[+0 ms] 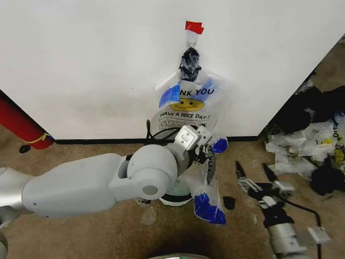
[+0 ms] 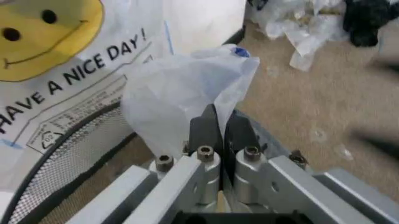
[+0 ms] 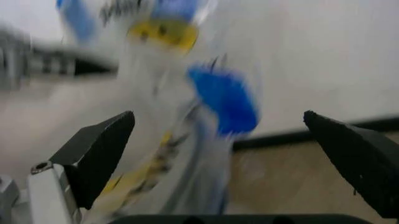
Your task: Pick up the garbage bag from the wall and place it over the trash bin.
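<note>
The garbage bag, thin white plastic with a yellow smiley and blue patches, hangs from a hook on the white wall. Its lower part is drawn out toward me and trails down to a blue patch near the floor. My left gripper is shut on a fold of that bag, as the left wrist view shows. The trash bin stands below my left forearm, and its dark rim curves beside the bag. My right gripper hangs open to the right of the bag, holding nothing.
A red cylinder leans at the wall on the left. A heap of white bags and dark items lies on the carpet at the right. A small black lump sits on the floor between bag and right gripper.
</note>
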{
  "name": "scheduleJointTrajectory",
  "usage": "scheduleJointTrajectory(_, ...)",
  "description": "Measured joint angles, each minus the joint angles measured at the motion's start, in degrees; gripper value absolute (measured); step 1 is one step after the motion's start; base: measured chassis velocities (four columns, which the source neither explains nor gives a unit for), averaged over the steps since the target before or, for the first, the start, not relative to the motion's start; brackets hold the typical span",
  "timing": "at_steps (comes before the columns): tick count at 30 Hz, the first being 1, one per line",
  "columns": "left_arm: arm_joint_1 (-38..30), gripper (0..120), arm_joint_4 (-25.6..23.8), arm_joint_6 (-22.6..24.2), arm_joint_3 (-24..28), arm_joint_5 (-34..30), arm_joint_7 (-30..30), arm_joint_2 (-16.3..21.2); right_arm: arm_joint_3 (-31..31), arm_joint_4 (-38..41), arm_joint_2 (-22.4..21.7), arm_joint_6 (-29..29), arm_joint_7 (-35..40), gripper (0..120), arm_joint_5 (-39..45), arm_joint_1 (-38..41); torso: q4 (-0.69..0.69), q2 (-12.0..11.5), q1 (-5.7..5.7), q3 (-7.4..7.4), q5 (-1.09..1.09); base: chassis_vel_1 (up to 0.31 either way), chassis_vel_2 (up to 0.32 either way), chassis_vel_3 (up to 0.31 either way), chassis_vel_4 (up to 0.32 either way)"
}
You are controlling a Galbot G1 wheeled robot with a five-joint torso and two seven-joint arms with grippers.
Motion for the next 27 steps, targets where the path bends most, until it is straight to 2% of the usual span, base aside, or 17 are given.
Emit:
scheduleJointTrajectory(2,0.29,0,-0.32,0.0,-0.92,0.04,0.27,0.56,-1.51,0.36,-1.62,-3.76,2.34,100,2.24,2.1,0.0,0.0,0.0,0.0,0.01,0.0,0.0,0.0,0.0)
scheduleJointTrajectory(3,0.46,0,-0.64,-0.01,-1.44,0.05,0.64,1.31,-3.25,0.77,-3.15,-8.16,5.58,100,4.6,5.12,0.01,0.0,0.0,0.0,0.02,0.0,0.0,0.0,0.0)
scheduleJointTrajectory(5,0.54,0,-0.74,-0.01,-1.59,0.05,0.74,1.53,-3.88,0.9,-3.63,-9.67,6.81,100,5.14,6.12,0.02,0.0,0.0,0.0,0.02,0.0,0.0,0.0,0.0)
scheduleJointTrajectory(8,0.9,0,-0.8,-0.01,-2.11,0.1,0.88,1.76,-6.68,0.86,-5.47,-15.35,11.96,100,6.32,11.45,0.01,0.0,0.0,0.0,0.0,0.0,0.0,0.0,0.0)
scheduleJointTrajectory(9,1.21,0,-0.75,-0.01,-2.19,0.14,0.89,1.41,-9.29,0.22,-6.69,-20.49,17.12,100,8.23,15.84,-0.01,0.0,0.0,0.0,0.01,0.0,0.0,0.0,0.0)
scheduleJointTrajectory(11,1.65,0,-0.75,-0.02,-2.19,0.18,0.88,1.31,-11.0,0.11,-7.1,-24.8,20.91,100,11.36,18.52,0.0,0.0,0.0,0.0,0.02,0.0,0.0,0.0,0.0)
scheduleJointTrajectory(13,1.72,0,-0.74,-0.02,-2.19,0.18,0.88,1.3,-11.17,0.09,-7.15,-25.19,21.34,100,11.8,18.79,-0.01,0.0,0.0,0.0,0.01,0.0,0.0,0.0,0.0)
scheduleJointTrajectory(15,2.57,0,-0.55,-0.01,-2.18,0.69,0.88,1.11,-13.56,-1.03,-7.43,-28.9,25.7,100,17.12,22.73,0.0,0.0,0.0,0.0,0.0,0.0,0.0,0.0,0.0)
scheduleJointTrajectory(21,3.98,0,0.08,-0.02,-2.32,1.39,0.88,0.09,-16.54,-3.87,-6.86,-31.34,29.64,100,21.67,28.82,0.0,0.0,0.0,0.0,0.01,0.0,0.0,0.0,0.0)
scheduleJointTrajectory(24,4.27,0,0.35,-0.02,-2.32,1.78,0.87,-0.45,-17.38,-4.53,-6.87,-32.61,31.93,95,23.96,30.72,0.01,0.0,0.0,0.0,0.0,0.0,0.0,0.0,0.0)
scheduleJointTrajectory(27,4.04,0,0.54,-0.02,-2.27,1.84,0.86,-0.72,-17.3,-4.27,-7.21,-33.7,34.03,86,26.89,30.96,-0.01,0.0,0.0,0.0,0.01,0.0,0.0,0.0,0.0)
